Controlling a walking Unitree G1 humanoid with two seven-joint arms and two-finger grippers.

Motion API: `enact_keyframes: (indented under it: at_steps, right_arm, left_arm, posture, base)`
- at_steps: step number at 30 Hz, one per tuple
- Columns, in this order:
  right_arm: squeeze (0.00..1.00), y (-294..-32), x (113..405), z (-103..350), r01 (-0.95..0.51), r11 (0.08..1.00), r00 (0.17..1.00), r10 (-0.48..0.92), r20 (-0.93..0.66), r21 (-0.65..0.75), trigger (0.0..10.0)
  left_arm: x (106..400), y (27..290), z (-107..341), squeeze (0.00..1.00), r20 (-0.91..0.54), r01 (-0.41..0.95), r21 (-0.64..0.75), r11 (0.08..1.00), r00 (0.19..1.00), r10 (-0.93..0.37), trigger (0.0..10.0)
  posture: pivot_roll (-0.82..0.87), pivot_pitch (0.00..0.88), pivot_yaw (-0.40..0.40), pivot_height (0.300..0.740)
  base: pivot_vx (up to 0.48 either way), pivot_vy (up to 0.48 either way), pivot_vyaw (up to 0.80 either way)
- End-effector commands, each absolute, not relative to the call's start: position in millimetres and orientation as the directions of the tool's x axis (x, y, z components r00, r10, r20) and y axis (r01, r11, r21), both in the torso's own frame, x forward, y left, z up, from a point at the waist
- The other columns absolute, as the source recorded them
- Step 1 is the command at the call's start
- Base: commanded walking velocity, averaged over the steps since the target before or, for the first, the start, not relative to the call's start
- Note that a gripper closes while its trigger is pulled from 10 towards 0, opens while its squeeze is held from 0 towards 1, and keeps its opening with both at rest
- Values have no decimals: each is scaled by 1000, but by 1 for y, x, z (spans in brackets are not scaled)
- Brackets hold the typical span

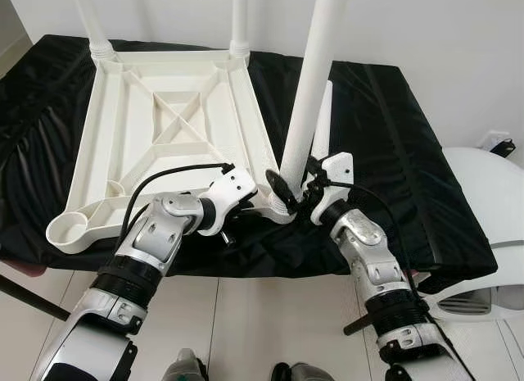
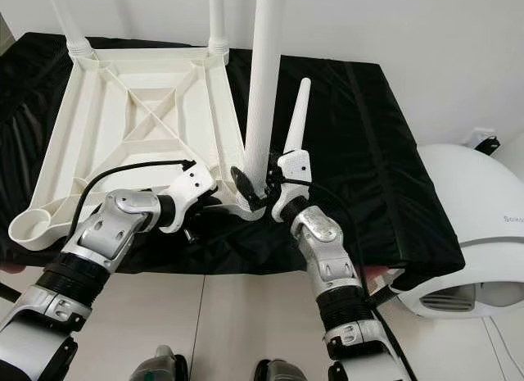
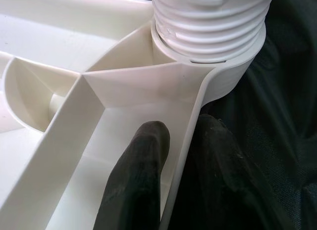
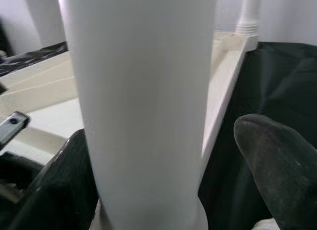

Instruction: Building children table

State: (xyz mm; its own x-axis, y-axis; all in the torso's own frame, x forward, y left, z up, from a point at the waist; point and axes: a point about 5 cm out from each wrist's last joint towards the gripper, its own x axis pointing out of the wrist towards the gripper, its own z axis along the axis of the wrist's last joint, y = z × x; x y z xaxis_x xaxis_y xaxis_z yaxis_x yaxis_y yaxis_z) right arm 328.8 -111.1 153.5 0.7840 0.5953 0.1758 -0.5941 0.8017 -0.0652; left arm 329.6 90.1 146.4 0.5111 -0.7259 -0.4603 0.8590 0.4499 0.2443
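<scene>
A white plastic tabletop (image 1: pixel 164 127) lies upside down on a black cloth. Two legs (image 1: pixel 239 16) stand in its far corners. A third leg (image 1: pixel 315 78) stands upright in the near right corner socket, with its threaded collar (image 3: pixel 213 22) seated there. My right gripper (image 1: pixel 295 188) is open around the base of this leg (image 4: pixel 143 91); one finger touches it and the other finger (image 4: pixel 277 161) stands slightly off. My left gripper (image 1: pixel 255 202) is shut on the tabletop's rim (image 3: pixel 185 141) just beside that socket, one finger inside and one outside. A loose fourth leg (image 2: pixel 296 119) lies on the cloth to the right.
The near left corner socket (image 1: pixel 70 229) holds no leg. The black cloth (image 1: pixel 409 151) covers a low table whose front edge is close to me. A white rounded appliance (image 1: pixel 483 201) stands on the floor at the right. Pale floor tiles (image 1: pixel 246 324) lie below.
</scene>
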Motion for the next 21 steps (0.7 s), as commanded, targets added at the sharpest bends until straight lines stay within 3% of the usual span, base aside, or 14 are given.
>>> enact_keyframes:
  at_steps: [1,21]
  right_arm:
    - [0,-113,330,154,-636,769,751,637,173,-67,10000]
    - [0,-126,345,151,-825,552,551,833,49,-116,10000]
  left_arm:
    - [337,92,163,0,-396,800,328,502,599,-696,10000]
    - [336,92,165,0,-398,809,330,487,587,-705,10000]
  posture:
    - [76,54,-48,740]
    - [80,58,-37,740]
  base:
    - [0,0,0]
    - [0,0,0]
